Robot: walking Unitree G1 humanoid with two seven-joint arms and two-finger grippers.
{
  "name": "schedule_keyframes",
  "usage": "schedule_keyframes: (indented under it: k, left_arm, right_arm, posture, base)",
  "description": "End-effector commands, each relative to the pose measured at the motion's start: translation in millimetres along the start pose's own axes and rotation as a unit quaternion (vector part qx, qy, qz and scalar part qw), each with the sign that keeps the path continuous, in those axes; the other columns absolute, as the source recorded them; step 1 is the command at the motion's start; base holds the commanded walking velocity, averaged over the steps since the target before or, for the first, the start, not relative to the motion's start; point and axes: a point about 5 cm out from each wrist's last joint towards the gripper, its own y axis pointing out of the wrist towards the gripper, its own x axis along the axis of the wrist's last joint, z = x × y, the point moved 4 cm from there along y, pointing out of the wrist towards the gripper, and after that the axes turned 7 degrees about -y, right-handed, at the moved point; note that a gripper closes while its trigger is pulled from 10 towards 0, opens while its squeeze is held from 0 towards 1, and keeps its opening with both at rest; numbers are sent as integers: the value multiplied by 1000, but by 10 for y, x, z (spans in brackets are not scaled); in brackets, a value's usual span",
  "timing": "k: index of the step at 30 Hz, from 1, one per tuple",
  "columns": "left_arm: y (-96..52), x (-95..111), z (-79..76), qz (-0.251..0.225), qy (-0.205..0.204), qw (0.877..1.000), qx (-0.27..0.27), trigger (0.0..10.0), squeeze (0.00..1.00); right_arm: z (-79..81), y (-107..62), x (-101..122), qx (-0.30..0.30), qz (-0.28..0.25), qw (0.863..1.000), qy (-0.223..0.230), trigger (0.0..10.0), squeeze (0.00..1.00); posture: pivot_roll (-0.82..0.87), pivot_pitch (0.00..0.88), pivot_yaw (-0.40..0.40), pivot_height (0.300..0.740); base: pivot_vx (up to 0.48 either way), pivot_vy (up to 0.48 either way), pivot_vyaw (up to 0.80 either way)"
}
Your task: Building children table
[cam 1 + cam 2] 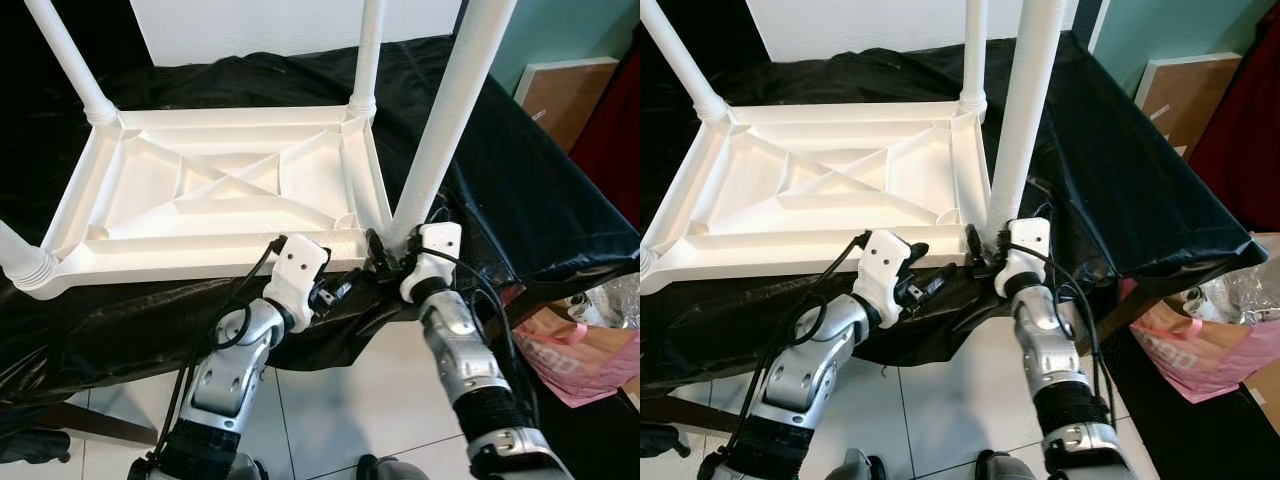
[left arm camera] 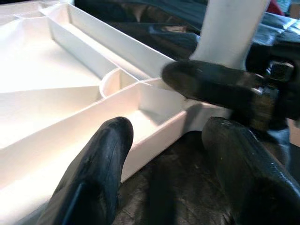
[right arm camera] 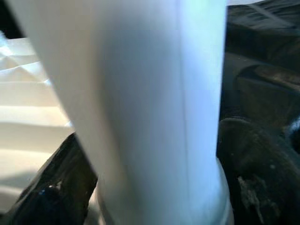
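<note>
Upside-down white plastic children's table (image 1: pixel 210 190) lies on the black-draped surface (image 1: pixel 520 190). Right gripper (image 1: pixel 385 250) clamps the near-right white tubular leg (image 1: pixel 450 110) at its base; left gripper (image 2: pixel 164 145), fingers spread, straddles the table's near rim, holding nothing.

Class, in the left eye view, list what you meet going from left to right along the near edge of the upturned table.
Near-left table leg → left gripper → right gripper on the near-right table leg.
</note>
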Motion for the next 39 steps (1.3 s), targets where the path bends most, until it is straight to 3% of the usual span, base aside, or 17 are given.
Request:
schedule_keyframes:
  k: [1, 4, 7, 9, 12, 15, 25, 26, 28, 29, 39]
  left_arm:
    - [-42, -19, -66, 7, 7, 1000, -13, 10000, 0]
    - [-55, 50, -132, -2, 26, 999, -37, 10000, 0]
    - [-55, 61, -137, -4, 31, 999, -38, 10000, 0]
    - [-74, 90, -226, -5, 41, 996, -74, 10000, 0]
    - [-74, 90, -226, -5, 41, 996, -74, 10000, 0]
    - [-118, 52, -338, 0, 53, 991, -120, 10000, 0]
    - [-79, 58, -358, 8, 80, 987, -140, 10000, 0]
    - [-61, 61, -346, 9, 91, 986, -140, 10000, 0]
    - [-48, 63, -336, 11, 99, 985, -140, 10000, 0]
    - [-35, 69, -324, 11, 102, 985, -139, 10000, 0]
    - [-32, 64, -275, 10, 104, 986, -127, 10000, 0]
  right_arm:
    - [6, -119, -33, 65, 8, 998, 1, 10000, 0]
    - [-39, -179, -1, 107, 8, 994, -3, 10000, 0]
    - [-48, -182, 4, 110, 8, 994, -3, 10000, 0]
    - [-108, -182, 36, 151, 8, 988, -23, 10000, 0]
    - [-108, -182, 36, 151, 8, 988, -23, 10000, 0]
    - [-133, -81, 96, 187, 6, 982, -41, 10000, 0]
    - [-113, 58, 102, 220, 12, 973, -69, 10000, 0]
    - [-100, 114, 86, 224, 17, 971, -74, 3569, 0]
    - [-89, 154, 75, 228, 20, 970, -78, 3569, 0]
    - [-75, 187, 67, 231, 23, 969, -83, 0, 0]
    - [-102, 189, -100, 218, 59, 969, -94, 0, 0]
  posture:
    - [-23, 193, -22, 740]
    - [-18, 190, -25, 740]
    - [-18, 190, -25, 740]
    - [-9, 154, -27, 740]
    - [-9, 154, -27, 740]
    - [-10, 117, -31, 740]
    - [-5, 76, -33, 740]
    - [-1, 55, -33, 740]
    - [1, 52, -34, 740]
    - [6, 50, -36, 740]
    - [12, 34, -55, 740]
  base:
    - [0, 0, 0]
    - [0, 0, 0]
    - [0, 0, 0]
    - [0, 0, 0]
    - [0, 0, 0]
    - [0, 0, 0]
    - [0, 0, 0]
    - [0, 0, 0]
    - [0, 0, 0]
    - [0, 0, 0]
    - [0, 0, 0]
